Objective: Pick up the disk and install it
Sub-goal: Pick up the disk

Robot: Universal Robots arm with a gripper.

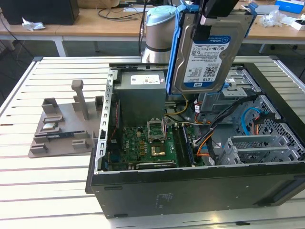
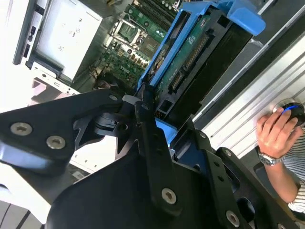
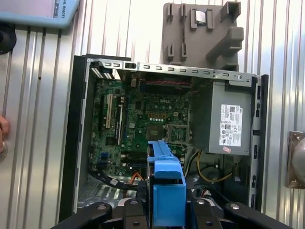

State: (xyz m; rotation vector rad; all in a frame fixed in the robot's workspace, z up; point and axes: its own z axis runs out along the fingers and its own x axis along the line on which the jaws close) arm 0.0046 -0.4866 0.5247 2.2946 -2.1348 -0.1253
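I had the gripper (image 1: pixel 208 20) clamped on the disk (image 1: pixel 205 52) at its top edge, hanging it upright above the open computer case (image 1: pixel 190 191), just right of the exterior view's centre, I judged to clear the cables (image 1: pixel 214 138).

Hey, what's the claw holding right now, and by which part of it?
The claw grips the disk by its upper end; the disk hangs upright above the open computer case.

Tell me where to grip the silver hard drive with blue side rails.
Pinch the silver rectangular hard drive across its flat faces at the upper end, from above, as the pincer does: it hangs upright and looks slim enough for the jaws.
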